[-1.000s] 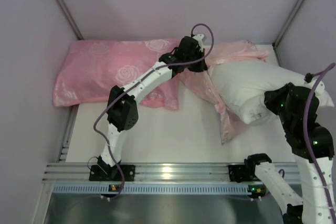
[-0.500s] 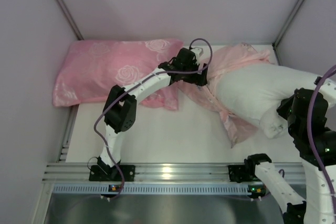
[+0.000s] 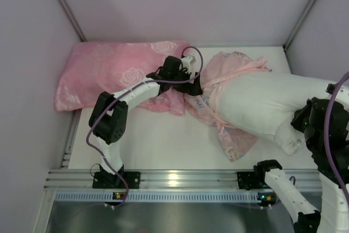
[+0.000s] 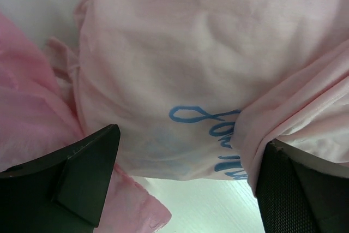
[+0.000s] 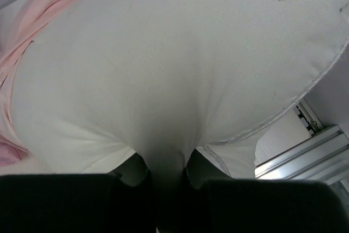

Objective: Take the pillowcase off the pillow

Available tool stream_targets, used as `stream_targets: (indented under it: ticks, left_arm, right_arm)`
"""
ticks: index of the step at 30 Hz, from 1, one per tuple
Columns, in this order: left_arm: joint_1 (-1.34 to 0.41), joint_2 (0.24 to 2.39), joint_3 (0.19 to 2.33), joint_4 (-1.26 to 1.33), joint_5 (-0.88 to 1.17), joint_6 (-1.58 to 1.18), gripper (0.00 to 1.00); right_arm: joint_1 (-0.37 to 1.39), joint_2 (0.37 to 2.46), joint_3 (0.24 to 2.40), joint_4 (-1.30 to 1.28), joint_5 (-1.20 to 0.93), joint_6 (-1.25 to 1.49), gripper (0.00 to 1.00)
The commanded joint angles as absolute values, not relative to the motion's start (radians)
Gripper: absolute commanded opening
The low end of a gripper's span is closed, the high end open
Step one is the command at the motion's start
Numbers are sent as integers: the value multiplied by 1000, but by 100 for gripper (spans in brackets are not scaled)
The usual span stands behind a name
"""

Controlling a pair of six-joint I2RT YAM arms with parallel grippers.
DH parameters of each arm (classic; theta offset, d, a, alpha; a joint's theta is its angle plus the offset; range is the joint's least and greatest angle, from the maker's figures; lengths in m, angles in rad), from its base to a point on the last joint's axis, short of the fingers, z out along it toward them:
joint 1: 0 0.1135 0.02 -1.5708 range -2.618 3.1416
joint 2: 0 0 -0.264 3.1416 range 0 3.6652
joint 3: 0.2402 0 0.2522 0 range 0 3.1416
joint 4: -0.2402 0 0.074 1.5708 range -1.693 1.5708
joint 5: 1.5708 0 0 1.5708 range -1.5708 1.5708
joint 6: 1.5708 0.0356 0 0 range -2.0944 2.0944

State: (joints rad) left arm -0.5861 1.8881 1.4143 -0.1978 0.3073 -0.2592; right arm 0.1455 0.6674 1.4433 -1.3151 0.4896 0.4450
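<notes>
The white pillow (image 3: pixel 267 105) lies across the right half of the table. Its left end is still inside the pillowcase (image 3: pixel 218 80), which is inside out, pale pink and bunched. My right gripper (image 3: pixel 304 123) is shut on a pinch of pillow fabric at the pillow's near right corner. In the right wrist view the pillow (image 5: pixel 180 64) bulges over the gripper (image 5: pixel 166 170), with the pillowcase (image 5: pixel 30 23) at the far left. My left gripper (image 3: pixel 192 76) stands open at the case's left edge. In its wrist view the pillowcase (image 4: pixel 180 69), with blue script showing through, hangs just beyond the gripper (image 4: pixel 185 189), with nothing held.
A pink rose-patterned pillow (image 3: pixel 109 75) lies at the back left, right under the left forearm. An aluminium rail (image 3: pixel 174 179) runs along the near edge. Walls and slanted corner posts (image 3: pixel 65 6) close in the table's back and sides.
My left gripper has opened, let go of the pillowcase and drawn back to the left. The right gripper has pulled the pillow right and nearer, baring more of it.
</notes>
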Motion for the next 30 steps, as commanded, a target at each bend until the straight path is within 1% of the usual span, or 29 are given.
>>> stream_targets:
  ticks: [1,2,3,4,5,6,8,9,10,13,14,17,18,21,22,25,28,30]
  left_arm:
    - [-551,1937,1465,-161,528,-225,97]
    - [-546,1956,1470,-150,620,-244,92]
    - [-545,1992,1471,-106,725,-261,82]
    - [-545,2011,1476,-94,729,-276,42]
    - [-545,2029,1497,-104,723,-302,26]
    - [-542,2069,1514,-116,715,-311,1]
    - [-545,2097,1552,-121,680,-340,0]
    - [-546,2103,1563,-141,639,-356,0]
    - [-546,2100,1575,-167,489,-371,0]
    - [-545,2076,1650,-312,234,-416,0]
    - [-546,2062,1669,-343,98,-431,0]
    - [-555,1979,1677,-411,-120,-436,0]
    - [-560,1956,1663,-414,-147,-428,0]
    - [-563,1913,1664,-454,-224,-407,0]
    - [-563,1913,1673,-471,-222,-390,0]
    - [-564,1934,1687,-471,-154,-364,0]
    - [-572,1960,1712,-474,-198,-362,0]
    - [-569,2037,1777,-529,-302,-364,0]
  right_arm:
    - [140,647,1540,-1210,572,422,0]
    - [141,653,1546,-1210,562,417,0]
    - [141,658,1555,-1210,549,416,0]
    - [140,672,1563,-1210,548,413,0]
    - [141,681,1598,-1210,551,407,0]
    - [141,702,1624,-1215,575,402,0]
    - [141,733,1695,-1229,597,394,0]
    - [141,764,1766,-1239,633,393,0]
    - [141,775,1799,-1242,655,388,0]
    - [140,827,1903,-1264,739,374,0]
    - [141,839,1948,-1272,764,368,0]
    - [141,868,2040,-1284,859,341,0]
    - [143,880,2063,-1285,921,331,0]
    - [196,902,2176,-1313,1020,330,0]
    - [208,905,2216,-1321,1035,334,0]
    - [262,914,2246,-1338,1046,368,0]
    - [302,899,2269,-1348,1080,391,0]
    - [343,887,2305,-1348,1085,406,0]
